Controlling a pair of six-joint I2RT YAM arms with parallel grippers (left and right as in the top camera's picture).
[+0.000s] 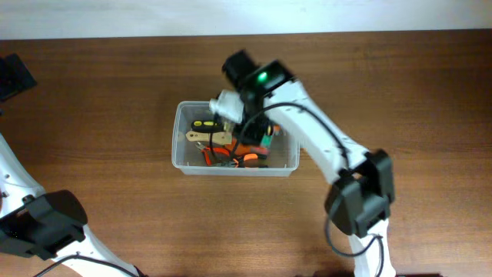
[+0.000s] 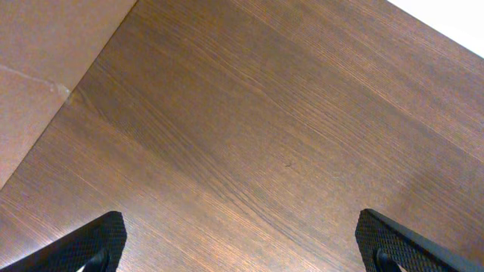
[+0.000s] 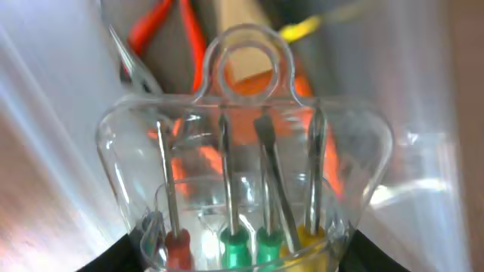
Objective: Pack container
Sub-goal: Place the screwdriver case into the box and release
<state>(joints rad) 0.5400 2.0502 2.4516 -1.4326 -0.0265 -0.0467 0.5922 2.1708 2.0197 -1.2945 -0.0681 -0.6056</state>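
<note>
L gripper (image 2: pixel 242 240): fingers wide apart, nothing between them. Only bare wood table (image 2: pixel 249 136) beneath. Sits well to the left of the container (image 1: pixel 177 150) and takes no part in this step.

Container: clear rect. tub, mid-table, upright, open top, directly under the R gripper (image 3: pixel 242 261). Contents, L to R in overhead view:
- yellow/black-handled screwdriver (image 1: pixel 204 123)
- wooden-handled tool (image 1: pixel 206 137)
- orange-handled pliers (image 1: pixel 231 158)

Items lie piled and touching. Exact count cannot be told, since the R arm covers part of the pile.

R gripper: clamped on the lower end of the small clear screwdriver case (image 3: pixel 242 151), one finger on each side. The case points away from the gripper, hang loop (image 3: pixel 246 53) leading. Inside are at least five drivers (image 3: pixel 225 174), handles L to R red, green, green, yellow, yellow. Just beyond the loop are orange handles and a tan wooden handle, i.e. the pile. Translucent container wall shows on both sides of the case, so the case appears to be within the container outline. Contact with the pile cannot be told.

Status (est.): mostly done. Several tools are loaded, and the overhead view shows no loose item on the table. Remaining: seat the case on the pile, open the R fingers, retract the arm clear of the rim.
</note>
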